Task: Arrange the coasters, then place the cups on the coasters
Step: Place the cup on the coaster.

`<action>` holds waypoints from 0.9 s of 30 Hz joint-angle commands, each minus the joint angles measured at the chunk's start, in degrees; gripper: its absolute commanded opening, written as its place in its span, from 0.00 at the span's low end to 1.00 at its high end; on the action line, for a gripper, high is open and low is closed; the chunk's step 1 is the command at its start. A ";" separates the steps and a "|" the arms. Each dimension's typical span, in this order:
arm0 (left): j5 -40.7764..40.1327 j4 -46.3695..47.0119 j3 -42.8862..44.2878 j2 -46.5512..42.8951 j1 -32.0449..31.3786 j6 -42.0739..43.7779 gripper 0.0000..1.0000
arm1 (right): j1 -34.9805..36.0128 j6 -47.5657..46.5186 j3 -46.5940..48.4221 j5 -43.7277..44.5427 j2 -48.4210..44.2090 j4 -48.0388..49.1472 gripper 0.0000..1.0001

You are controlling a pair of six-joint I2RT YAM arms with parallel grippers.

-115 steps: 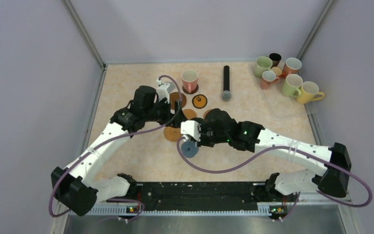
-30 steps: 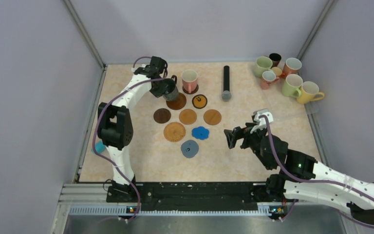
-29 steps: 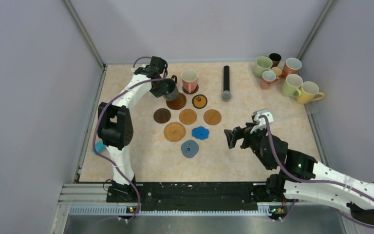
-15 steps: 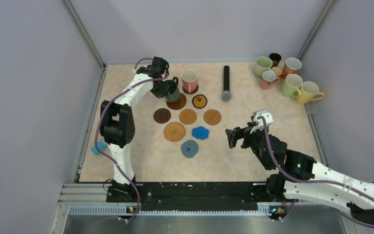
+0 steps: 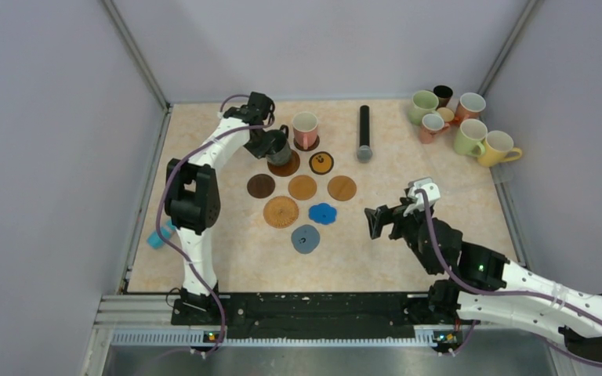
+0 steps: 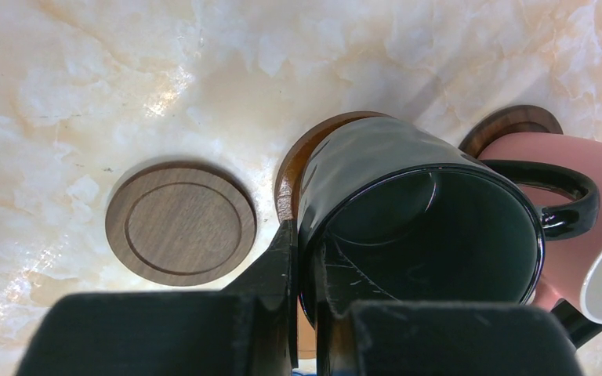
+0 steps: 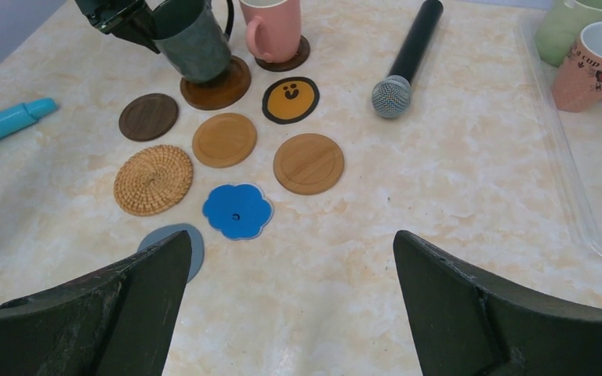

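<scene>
My left gripper (image 5: 270,142) (image 6: 307,268) is shut on the wall of a dark green cup (image 5: 279,148) (image 6: 423,211) (image 7: 194,35). The cup hangs tilted over a brown coaster (image 5: 288,167) (image 7: 218,84); I cannot tell whether its base touches. Beside it a pink cup (image 5: 306,129) (image 7: 270,27) stands on a dark coaster. Further coasters lie spread out: black-and-orange (image 5: 321,162), dark brown (image 5: 261,186) (image 6: 180,222), two tan (image 5: 302,187) (image 5: 342,188), woven (image 5: 281,211), blue flower (image 5: 323,213), grey-blue (image 5: 306,238). My right gripper (image 5: 376,222) (image 7: 291,239) hovers open and empty to their right.
Several cups (image 5: 469,137) cluster at the back right in a clear tray (image 7: 572,180). A black microphone (image 5: 364,133) (image 7: 407,55) lies right of the pink cup. A blue marker (image 5: 161,235) (image 7: 8,121) lies near the left wall.
My left gripper has carried the dark green cup back and slightly left, over the brown coaster, and its arm has swung a little. The right arm has moved to the right and opened its gripper.
</scene>
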 commanded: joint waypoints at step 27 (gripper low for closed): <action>2.41 1.96 3.27 0.95 -0.97 -0.98 0.07 | -0.19 -0.40 -0.74 1.80 -1.61 1.16 0.99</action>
